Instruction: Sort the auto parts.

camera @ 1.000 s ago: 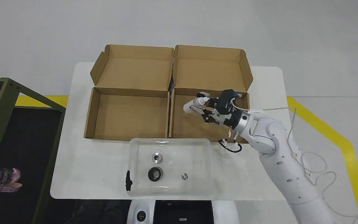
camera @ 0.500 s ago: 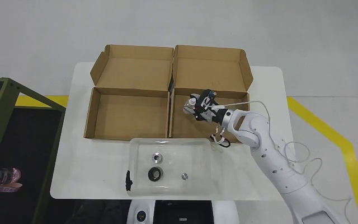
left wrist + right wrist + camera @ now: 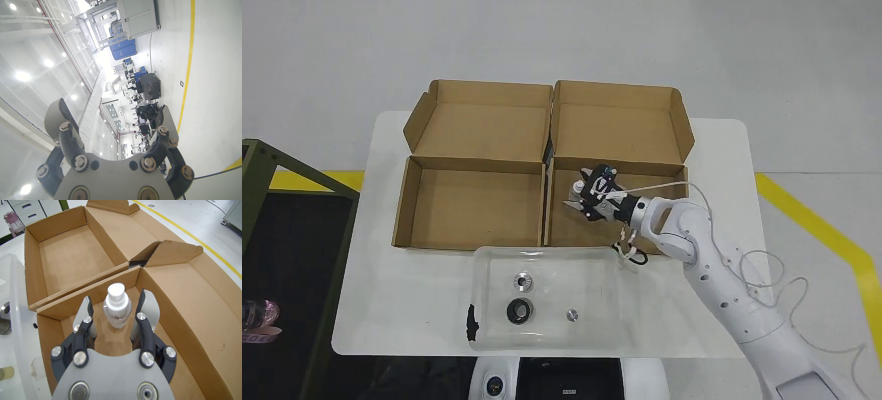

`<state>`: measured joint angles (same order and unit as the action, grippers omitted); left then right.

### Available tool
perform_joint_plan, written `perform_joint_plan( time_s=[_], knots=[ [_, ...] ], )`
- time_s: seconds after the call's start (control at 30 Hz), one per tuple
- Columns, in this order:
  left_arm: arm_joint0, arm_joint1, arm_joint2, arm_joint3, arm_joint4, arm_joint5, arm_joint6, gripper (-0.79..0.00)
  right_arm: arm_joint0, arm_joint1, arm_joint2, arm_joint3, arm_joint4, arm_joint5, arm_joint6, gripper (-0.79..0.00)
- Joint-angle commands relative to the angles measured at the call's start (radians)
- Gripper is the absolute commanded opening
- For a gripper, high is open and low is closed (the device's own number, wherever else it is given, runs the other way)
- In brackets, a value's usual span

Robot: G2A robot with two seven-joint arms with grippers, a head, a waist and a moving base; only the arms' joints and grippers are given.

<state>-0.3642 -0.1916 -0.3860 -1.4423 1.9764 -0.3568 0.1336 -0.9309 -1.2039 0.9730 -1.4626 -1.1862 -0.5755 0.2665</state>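
A small clear spray bottle (image 3: 117, 309) with a white cap stands upright on the floor of the right cardboard box (image 3: 179, 323), near the wall it shares with the left box (image 3: 75, 255). My right gripper (image 3: 116, 298) is open around the bottle, with a gap on each side. From above, that gripper (image 3: 582, 192) hangs over the left part of the right box (image 3: 567, 228). My left gripper (image 3: 113, 108) is open and holds nothing, pointing up into the room.
A clear plastic bin (image 3: 592, 262) at the table's front holds a metal cylinder (image 3: 525, 281), a black ring (image 3: 519, 311) and a small metal piece (image 3: 571, 314). The left box (image 3: 472, 205) lies open beside the right one. Both lids fold back.
The right arm has swung left across the right box, carrying the bottle toward the shared wall.
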Motion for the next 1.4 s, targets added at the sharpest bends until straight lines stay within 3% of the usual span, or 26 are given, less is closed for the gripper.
perform_joint_plan(
  time_s=[0.0,0.07,0.33,0.63,0.87,1.37],
  knots=[
    [0.0,0.0,0.0,0.0,0.0,0.0,0.0,0.0,0.001,0.002,0.008,-0.014,-0.001,-0.012,0.005,-0.074],
    [0.0,0.0,0.0,0.0,0.0,0.0,0.0,0.0,-0.005,0.006,0.022,-0.041,-0.008,-0.02,0.007,0.0],
    [0.0,0.0,0.0,0.0,0.0,0.0,0.0,0.0,-0.083,0.031,0.106,-0.211,-0.011,-0.048,0.066,0.0],
    [0.0,0.0,0.0,0.0,0.0,0.0,0.0,0.0,-0.185,0.055,0.154,-0.427,0.03,-0.111,0.231,0.0],
    [0.0,0.0,0.0,0.0,0.0,0.0,0.0,0.0,-0.274,0.069,0.14,-0.549,-0.015,-0.141,0.305,0.0],
    [0.0,0.0,0.0,0.0,0.0,0.0,0.0,0.0,-0.375,0.088,0.059,-0.658,-0.126,-0.208,0.427,0.0]
  ],
)
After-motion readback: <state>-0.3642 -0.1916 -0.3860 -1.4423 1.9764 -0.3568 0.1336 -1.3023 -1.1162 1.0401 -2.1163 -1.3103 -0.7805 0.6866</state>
